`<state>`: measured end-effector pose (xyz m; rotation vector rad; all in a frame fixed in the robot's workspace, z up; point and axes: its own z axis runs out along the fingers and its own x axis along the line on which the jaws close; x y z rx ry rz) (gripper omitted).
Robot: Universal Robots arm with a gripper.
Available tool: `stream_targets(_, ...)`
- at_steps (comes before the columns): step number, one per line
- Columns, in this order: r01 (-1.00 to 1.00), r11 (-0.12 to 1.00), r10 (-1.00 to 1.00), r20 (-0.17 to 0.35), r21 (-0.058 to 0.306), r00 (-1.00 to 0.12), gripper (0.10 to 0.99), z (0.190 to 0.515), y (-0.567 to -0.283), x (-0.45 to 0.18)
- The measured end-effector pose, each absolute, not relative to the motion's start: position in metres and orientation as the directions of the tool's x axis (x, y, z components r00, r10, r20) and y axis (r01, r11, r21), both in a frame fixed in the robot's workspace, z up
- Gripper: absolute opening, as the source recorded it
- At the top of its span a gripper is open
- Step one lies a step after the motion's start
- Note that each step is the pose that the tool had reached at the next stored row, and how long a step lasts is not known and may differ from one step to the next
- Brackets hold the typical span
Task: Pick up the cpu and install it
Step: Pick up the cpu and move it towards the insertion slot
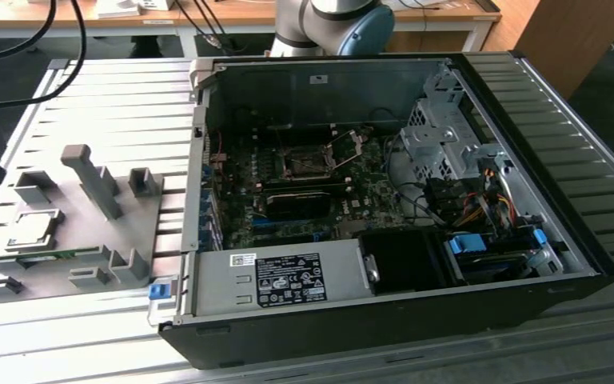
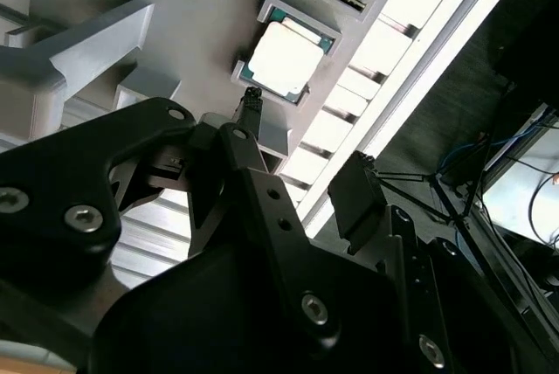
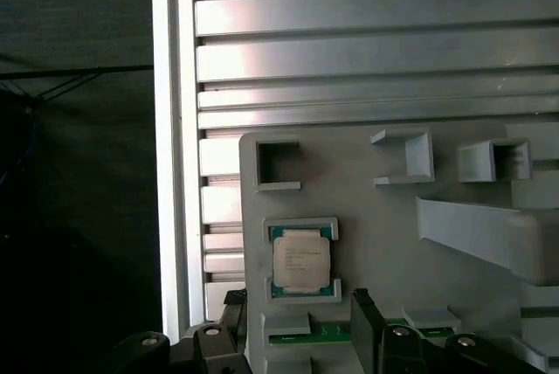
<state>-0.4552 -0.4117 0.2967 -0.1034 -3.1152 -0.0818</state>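
Fingers [image 3: 365, 317] of the gripper [image 3: 297, 304] are spread wide, holding nothing. The cpu [image 3: 301, 260] lies in its grey tray [image 3: 393, 243] pocket, memory stick [image 3: 332, 332] just beside it, upright posts [image 1: 99, 180] near. In the exterior view the tray sits at nine o'clock from the open computer case [image 1: 318, 88].

The cpu [image 3: 301, 260] is seen with a smooth, silvery metal lid, faintly sheened. The tray [image 3: 393, 252] under it is shown as matt grey plastic. The table [image 3: 367, 42] is read as ribbed, brushed aluminium. The gripper [image 2: 303, 141] is finished in semi-gloss black, with bright metal screws.
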Motion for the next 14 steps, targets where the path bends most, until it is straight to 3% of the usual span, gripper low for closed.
stream_targets(14,0.067,0.996,0.066,0.026,0.055,-0.998,0.588,0.2876,-0.4119,-0.4552)
